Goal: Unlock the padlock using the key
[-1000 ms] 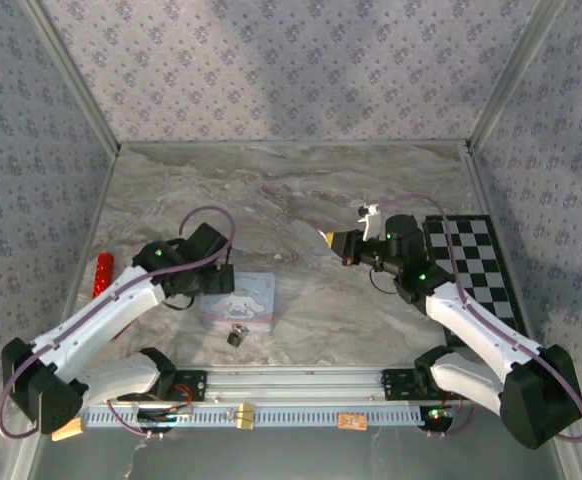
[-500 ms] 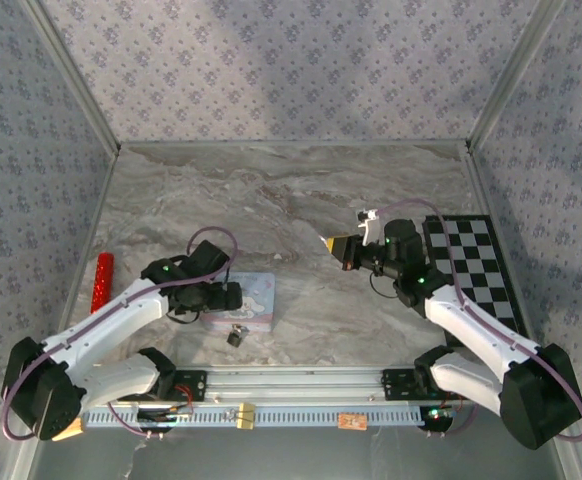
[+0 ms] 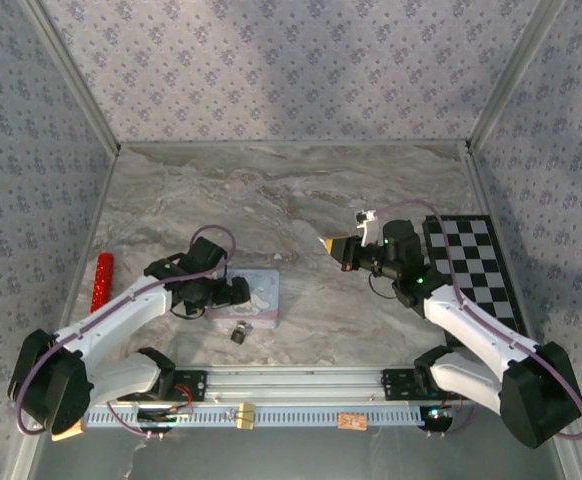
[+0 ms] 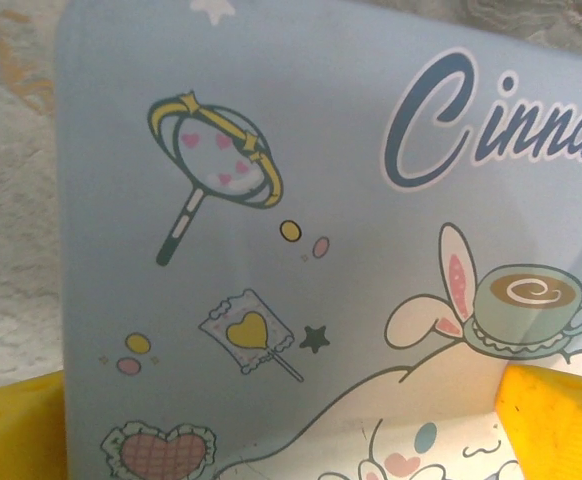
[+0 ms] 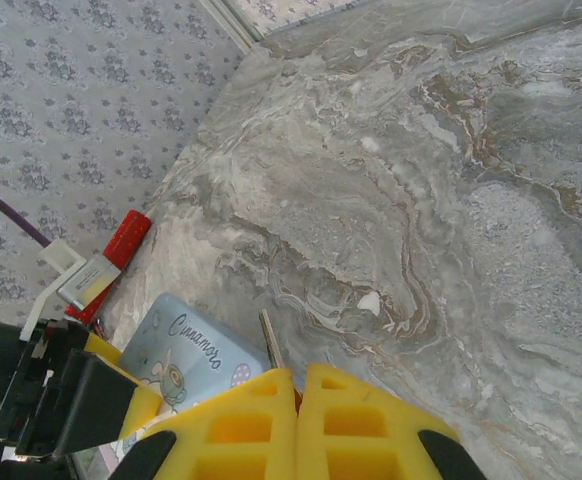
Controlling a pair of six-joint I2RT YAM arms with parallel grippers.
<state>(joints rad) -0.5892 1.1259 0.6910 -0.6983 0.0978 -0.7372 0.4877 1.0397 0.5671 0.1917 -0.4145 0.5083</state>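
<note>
Both arms have glossy white shell links (image 3: 111,315) joined by black joint housings (image 3: 541,395), each arm carrying a small green light (image 3: 418,282). Thin purple cables (image 3: 217,229) loop from the wrists. The yellow ribbed plastic fingers (image 5: 241,430) have square recesses.

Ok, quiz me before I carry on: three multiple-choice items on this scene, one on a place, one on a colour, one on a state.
1. Where does the padlock lie? A on the tin's lid; B on the table, just nearer than the tin; C at the table's far edge.
2. What colour is the stick at the table's left edge? A green; B white; C red.
3. How do the right fingers stand? A shut on the key; B wide open, empty; C shut on the padlock.
Key: 1 B, the top view shows it on marble by the tin's near edge; 2 C, it is plainly red; 3 A, the key's blade sticks out between the closed fingers.
</note>
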